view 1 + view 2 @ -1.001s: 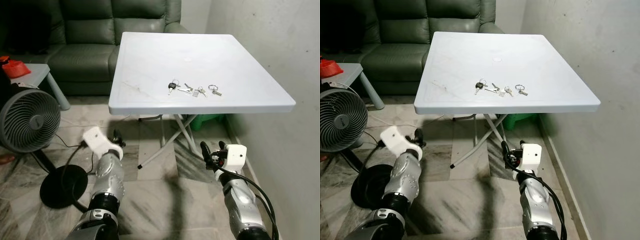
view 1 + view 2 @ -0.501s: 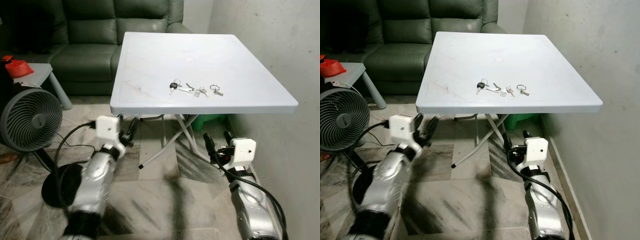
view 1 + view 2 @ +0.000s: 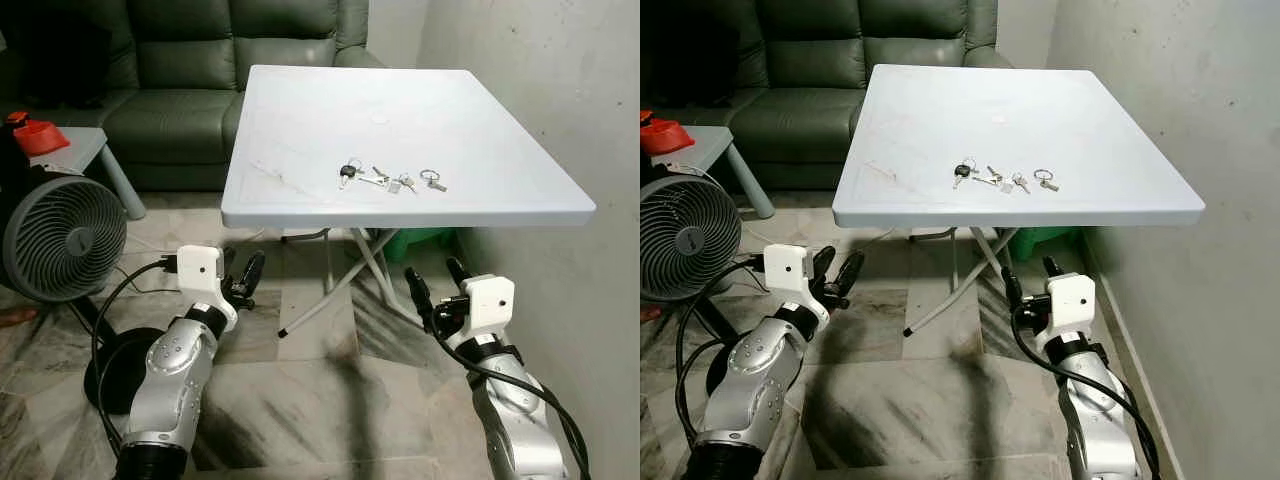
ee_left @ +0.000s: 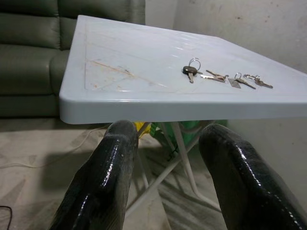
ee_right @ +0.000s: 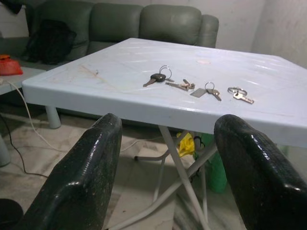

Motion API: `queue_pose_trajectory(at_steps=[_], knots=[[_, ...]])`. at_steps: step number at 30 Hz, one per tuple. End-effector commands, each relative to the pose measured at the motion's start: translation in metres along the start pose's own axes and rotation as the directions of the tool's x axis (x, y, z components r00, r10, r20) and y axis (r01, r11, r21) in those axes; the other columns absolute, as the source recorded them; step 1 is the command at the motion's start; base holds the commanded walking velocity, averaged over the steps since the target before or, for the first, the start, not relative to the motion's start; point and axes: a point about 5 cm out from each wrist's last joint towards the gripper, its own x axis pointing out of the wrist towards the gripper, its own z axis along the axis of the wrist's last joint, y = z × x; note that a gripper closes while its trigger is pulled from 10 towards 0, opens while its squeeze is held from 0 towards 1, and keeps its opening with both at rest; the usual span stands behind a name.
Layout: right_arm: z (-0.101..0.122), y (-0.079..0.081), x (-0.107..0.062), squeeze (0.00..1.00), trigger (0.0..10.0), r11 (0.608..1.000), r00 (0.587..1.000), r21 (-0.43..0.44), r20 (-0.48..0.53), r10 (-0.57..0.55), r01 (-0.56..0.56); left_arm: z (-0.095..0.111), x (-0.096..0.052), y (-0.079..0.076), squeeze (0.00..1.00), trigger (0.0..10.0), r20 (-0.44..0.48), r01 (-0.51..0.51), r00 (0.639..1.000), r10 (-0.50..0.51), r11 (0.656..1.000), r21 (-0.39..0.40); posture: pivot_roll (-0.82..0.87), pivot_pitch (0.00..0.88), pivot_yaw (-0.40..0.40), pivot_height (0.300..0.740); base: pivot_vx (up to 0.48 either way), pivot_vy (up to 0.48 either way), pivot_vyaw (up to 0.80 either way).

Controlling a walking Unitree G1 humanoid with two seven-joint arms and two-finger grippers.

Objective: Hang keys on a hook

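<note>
My right fingers (image 3: 1027,282): spread wide with nothing between them, held in front of the table (image 3: 940,130), a little higher than its top, toward its right half.
My left fingers (image 3: 836,272): also spread and empty, in front of the table's front left corner, a little higher than its top, near the fan (image 3: 685,238).
Keys (image 3: 1005,180): lying in a loose row on the table, near its front edge and a little below both my pairs of fingers; there is a black-headed key on a ring (image 5: 158,77), a small silver bunch (image 5: 181,86), a tagged key (image 5: 207,90) and a ringed key (image 5: 240,94), close together but apart.
Hook: I see none from here, only the bare wall (image 3: 1160,90) to my right and the sofa (image 3: 830,70) behind the table.
Risk on the way in: both pairs of fingers are only a little higher than the table's top, so dipping could knock its edge, and a folding table may jolt and scatter the keys.
Risk at the grasp: the keys lie flat on a smooth top; I judge that closing on them could push them away or catch a neighbouring bunch.
Risk after the grasp: without the hook located, I might carry the keys the wrong way.
Risk underfoot: the fan's cable (image 3: 130,290) trails by my left arm and could snag.
</note>
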Motion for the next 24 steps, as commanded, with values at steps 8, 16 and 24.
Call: queue_pose_trajectory(at_steps=[8,16,24], knots=[[0.0024,0.0016,0.0029,0.00,10.0,1.000,1.000,0.006,-0.001,0.007,-0.007,0.0043,0.0010,0.0067,0.00,10.0,-0.007,-0.016,1.000,0.016,1.000,0.000,-0.12,0.000,-0.017,0.740,0.000,0.000,0.00],[0.0040,0.0016,0.0060,0.00,10.0,1.000,1.000,0.005,0.002,0.015,-0.015,0.0063,0.0014,0.0061,0.00,10.0,-0.002,-0.007,1.000,0.007,1.000,-0.005,-0.11,0.000,-0.018,0.740,0.232,0.000,0.00],[0.0029,0.0021,0.0061,0.00,10.0,1.000,1.000,0.014,-0.002,0.012,-0.012,0.0087,0.0036,0.0026,0.00,10.0,0.007,0.009,1.000,-0.008,1.000,-0.006,-0.11,0.000,-0.017,0.740,0.378,0.000,0.00]])
